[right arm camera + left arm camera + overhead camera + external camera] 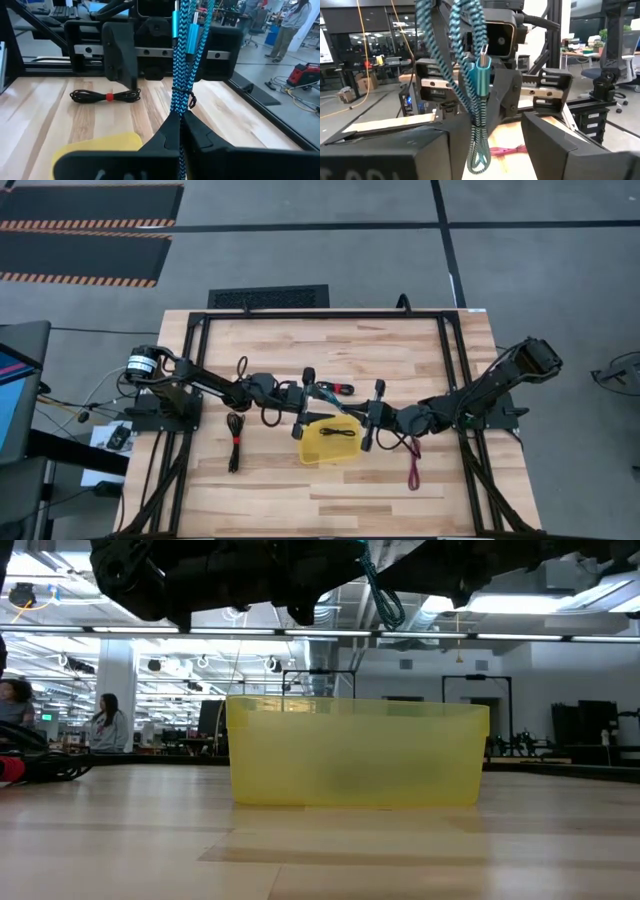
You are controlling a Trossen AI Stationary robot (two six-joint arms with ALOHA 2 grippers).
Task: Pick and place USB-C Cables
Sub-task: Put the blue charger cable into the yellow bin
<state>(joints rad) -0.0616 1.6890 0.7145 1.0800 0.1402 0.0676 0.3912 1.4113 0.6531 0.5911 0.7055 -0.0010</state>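
The teal USB-C cable [333, 402] is a braided bundle held in the air between my two grippers, above the yellow tray [312, 450]. My right gripper [180, 125] is shut on it. My left gripper [490, 135] faces it from the table's left and is open, one finger on each side of the bundle's looped end [477, 162], with no touch that I can see. In the low view the teal cable [385, 595] hangs over the tray [355, 755]. A black cable [340, 432] lies inside the tray. My right gripper pinches the teal bundle between its two fingers just below the bundle's black tie [181, 107], coming roughly level from the table's right. The bundle is lifted clear. Its metal plugs [175, 25] stand beyond the fingertips, toward the left gripper.
A black cable with a red band [106, 96] lies on the wood at the left [235, 448]. Another black cable with red [340, 388] lies behind the grippers, and the magenta cable [413, 465] lies near the right arm. People stand in the room beyond [105, 720].
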